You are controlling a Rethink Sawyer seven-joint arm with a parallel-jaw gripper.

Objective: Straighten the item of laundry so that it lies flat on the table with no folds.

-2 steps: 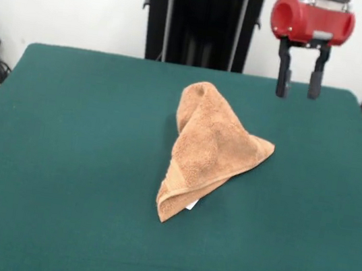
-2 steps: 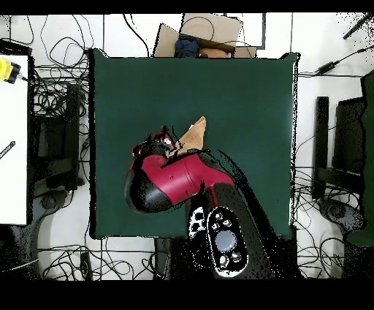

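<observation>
In the front view we see the small tan terry-cloth towel (image 1: 207, 152) lying near the middle of the large table covered in dark green felt-like cloth (image 1: 58, 178). The towel is bunched and folded over itself rather than spread flat. One rounded hump stands up at its 12 o'clock end, a blunt corner sticks out toward 3 o'clock, and a narrower folded corner points to about 7 o'clock. Along that lower edge we make out a woven border band, and a small white label (image 1: 191, 205) peeks out from under the fold.

The robot's red and black gripper (image 1: 298, 83) hangs in the air at roughly 2 o'clock from the towel, well apart from it and above the middle of the table. Its two dark fingers (image 1: 283, 76) point down at a slant and stand spread, with a clear gap between them and nothing held.

In the overhead view the red and black arm (image 2: 172, 179) covers most of the towel, and we see only a tan pointed piece (image 2: 194, 134) of it showing at the arm's 12 o'clock side, near the middle of the green table (image 2: 248, 88). From this view we cannot see the fingers. Tangled black cables (image 2: 55, 95) lie on the floor around the table.
</observation>
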